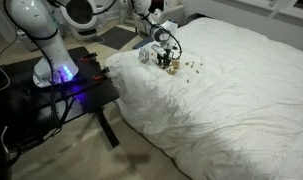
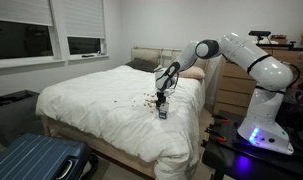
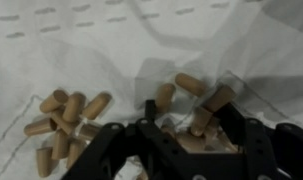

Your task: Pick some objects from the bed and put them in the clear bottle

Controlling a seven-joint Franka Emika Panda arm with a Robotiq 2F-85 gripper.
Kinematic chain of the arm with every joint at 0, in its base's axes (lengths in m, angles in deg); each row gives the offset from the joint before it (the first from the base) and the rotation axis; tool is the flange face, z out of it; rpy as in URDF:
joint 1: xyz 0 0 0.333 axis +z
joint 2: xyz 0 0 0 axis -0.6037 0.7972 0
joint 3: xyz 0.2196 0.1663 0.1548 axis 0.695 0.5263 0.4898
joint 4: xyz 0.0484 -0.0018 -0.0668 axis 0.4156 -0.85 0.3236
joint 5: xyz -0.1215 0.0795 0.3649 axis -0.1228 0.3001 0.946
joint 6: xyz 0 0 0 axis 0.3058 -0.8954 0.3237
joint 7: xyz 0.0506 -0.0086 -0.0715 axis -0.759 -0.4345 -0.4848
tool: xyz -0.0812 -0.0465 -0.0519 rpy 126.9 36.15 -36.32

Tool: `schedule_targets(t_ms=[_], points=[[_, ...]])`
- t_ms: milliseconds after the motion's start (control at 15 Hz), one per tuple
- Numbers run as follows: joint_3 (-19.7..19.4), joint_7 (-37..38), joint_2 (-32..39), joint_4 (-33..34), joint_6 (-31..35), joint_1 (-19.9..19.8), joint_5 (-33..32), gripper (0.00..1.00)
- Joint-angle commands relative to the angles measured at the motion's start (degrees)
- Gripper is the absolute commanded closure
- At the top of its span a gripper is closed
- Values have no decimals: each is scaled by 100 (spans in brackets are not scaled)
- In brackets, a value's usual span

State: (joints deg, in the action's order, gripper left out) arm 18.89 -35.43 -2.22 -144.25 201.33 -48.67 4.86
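Observation:
Tan-brown pellet objects [image 3: 66, 115] lie in a loose cluster on the white duvet of the bed [image 3: 91, 40]. More objects [image 3: 199, 122] sit between the jaws of my gripper [image 3: 191, 115], which stands low over the duvet with its fingers [image 3: 151, 118] apart. One pellet leans against the right finger. In both exterior views the gripper [image 1: 168, 60] [image 2: 161, 97] is down over the bed, among the scattered objects [image 1: 189, 68] [image 2: 146, 100]. The small clear bottle [image 1: 145, 55] [image 2: 162, 113] stands on the duvet right beside it.
The arm's base stands on a black table [image 1: 86, 85] beside the bed. A blue suitcase [image 2: 36, 160] lies on the floor by the bed's foot. Pillows [image 2: 141, 63] lie at the headboard, with a wooden dresser [image 2: 229, 85] behind the arm.

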Motion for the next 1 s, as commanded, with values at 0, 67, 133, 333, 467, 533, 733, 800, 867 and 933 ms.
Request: schedule_targets(t_ms=[0,67,133,333,467,533,733,800,867,933], points=[[25,119,-8,139,-401,-8,111,46],[25,124,-46,95,-433,-3,116,44],[32,108,-90,34,-473,-6,122,40],[28,94,-176,-113,-569,-9,138,37],[29,90,-220,-187,-647,-16,148,38],[32,90,-243,-216,-674,-20,158,43],[35,83,-359,-333,-743,-31,184,65],[34,81,-382,-355,-759,-34,192,65],[34,75,-434,-416,-751,-34,198,66],[34,69,-459,-440,-754,-39,202,63]])
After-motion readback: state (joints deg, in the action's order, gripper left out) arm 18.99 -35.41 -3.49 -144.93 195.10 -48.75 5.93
